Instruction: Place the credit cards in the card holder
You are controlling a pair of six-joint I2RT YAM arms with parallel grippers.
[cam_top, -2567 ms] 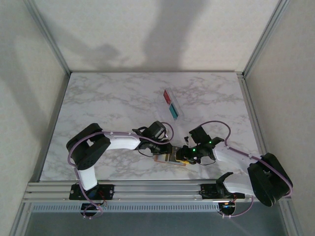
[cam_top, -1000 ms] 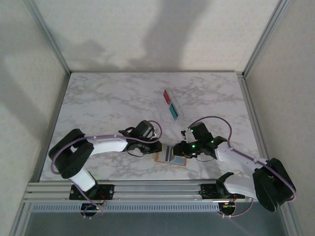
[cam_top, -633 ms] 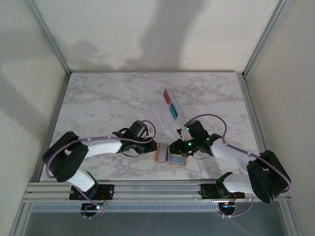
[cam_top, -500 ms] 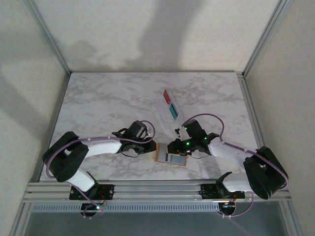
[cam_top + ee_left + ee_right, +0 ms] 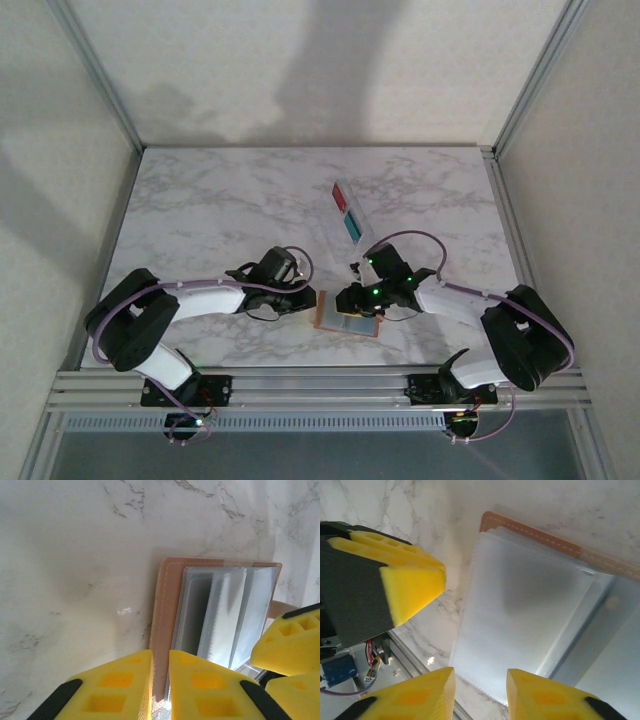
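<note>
The card holder [image 5: 344, 320] lies open near the table's front edge, tan leather [image 5: 166, 595] outside and grey-blue pockets [image 5: 225, 615] inside. My left gripper [image 5: 311, 301] is slightly open just beside its left leather edge; in the left wrist view the gripper [image 5: 160, 680] holds nothing. My right gripper [image 5: 352, 299] hovers over the pockets, its jaws apart above the grey sheet [image 5: 520, 615], and nothing sits between them at the gripper [image 5: 480, 690]. The credit cards, a red one [image 5: 340, 195] and a teal one [image 5: 354, 228], lie in a slanted row farther back.
The aluminium rail [image 5: 320, 385] with both arm bases runs along the near edge. Enclosure walls and frame posts [image 5: 100, 80] bound the marble table [image 5: 220, 210] on three sides. The left gripper's yellow finger [image 5: 395, 575] is close beside the right one.
The right gripper has slid left onto the card holder. The left arm has moved left and is just beside the left edge, and the holder now lies open with its pockets showing.
</note>
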